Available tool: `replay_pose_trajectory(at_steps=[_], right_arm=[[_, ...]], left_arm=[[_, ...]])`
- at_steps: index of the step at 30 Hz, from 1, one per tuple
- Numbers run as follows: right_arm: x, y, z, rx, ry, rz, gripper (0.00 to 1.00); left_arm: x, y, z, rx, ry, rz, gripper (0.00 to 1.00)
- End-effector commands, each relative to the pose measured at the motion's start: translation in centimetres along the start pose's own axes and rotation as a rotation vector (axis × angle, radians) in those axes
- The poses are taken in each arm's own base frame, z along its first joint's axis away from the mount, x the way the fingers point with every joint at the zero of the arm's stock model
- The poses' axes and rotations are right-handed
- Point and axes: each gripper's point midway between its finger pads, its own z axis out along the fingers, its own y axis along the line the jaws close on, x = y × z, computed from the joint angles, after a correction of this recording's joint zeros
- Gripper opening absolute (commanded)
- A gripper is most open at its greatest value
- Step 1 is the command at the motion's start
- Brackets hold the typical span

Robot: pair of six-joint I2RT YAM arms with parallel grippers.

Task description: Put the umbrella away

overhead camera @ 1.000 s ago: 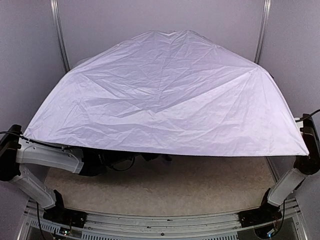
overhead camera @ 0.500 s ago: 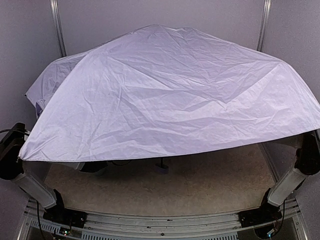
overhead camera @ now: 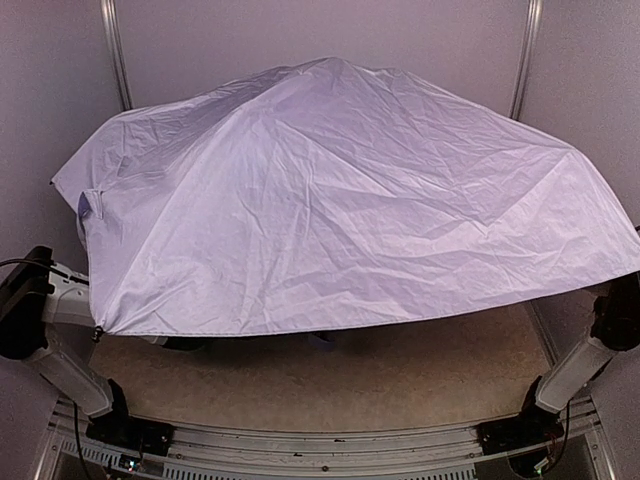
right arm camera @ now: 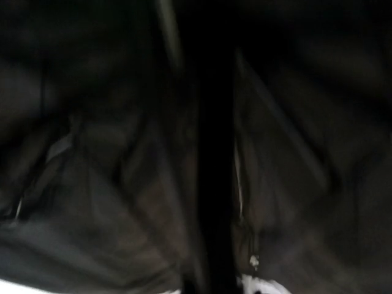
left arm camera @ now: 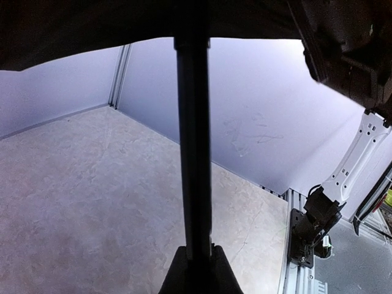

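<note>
grey walls (overhead camera: 300, 35) all round, beige table (overhead camera: 430, 370) below. umbrella (overhead camera: 350, 200) is open, its lavender fabric spread over most of the table. peak sits far-centre; near hem hangs low on the left, higher on the right. from the top view it hides both my wrists. only my left arm (overhead camera: 60, 300) & right arm (overhead camera: 590, 350) show, at the near corners. left gripper (left arm camera: 197, 272): clamped tight on the black shaft (left arm camera: 193, 153), which runs straight up fr between my fingers to the umbrella's dark underside. right gripper (right arm camera: 220, 286): wrist view is nearly black & blurred, just lining (right arm camera: 92, 184) w/ a dark bar up the middle. can't tell how wide it is or if it has hold of anything.
</note>
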Motion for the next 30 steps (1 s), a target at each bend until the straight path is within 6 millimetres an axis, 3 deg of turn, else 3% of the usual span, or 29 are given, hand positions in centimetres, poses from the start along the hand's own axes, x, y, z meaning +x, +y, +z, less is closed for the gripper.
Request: replay_pose_trajectory(at_steps=[1, 7, 13, 22, 24, 28, 30], right_arm=[[-4.8, 0.2, 0.4, 0.071, -0.094, -0.117, 0.39], [-4.1, -0.4, 0.4, 0.099, -0.072, -0.136, 0.32], [-3.1, -1.0, 0.2, 0.122, -0.028, -0.145, 0.46], [-3.3, -1.4, 0.0, 0.155, -0.027, -0.169, 0.49], [-3.3, -1.4, 0.1, 0.155, -0.029, -0.177, 0.44], [-3.5, -1.3, 0.1, 0.155, -0.029, -0.172, 0.21], [-3.5, -1.2, 0.2, 0.149, -0.024, -0.167, 0.15]], left_arm=[[-3.6, -1.6, 0.3, -0.014, -0.095, 0.071, 0.00], [-4.7, -1.6, -0.3, -0.038, -0.127, 0.079, 0.00], [-6.2, -1.1, -0.6, -0.085, -0.150, 0.083, 0.00], [-6.7, -0.5, -0.3, -0.107, -0.144, 0.106, 0.00], [-6.8, -0.6, -0.3, -0.106, -0.146, 0.109, 0.00], [-6.9, -0.7, -0.3, -0.105, -0.147, 0.116, 0.00], [-7.0, -0.7, -0.3, -0.106, -0.149, 0.116, 0.00]])
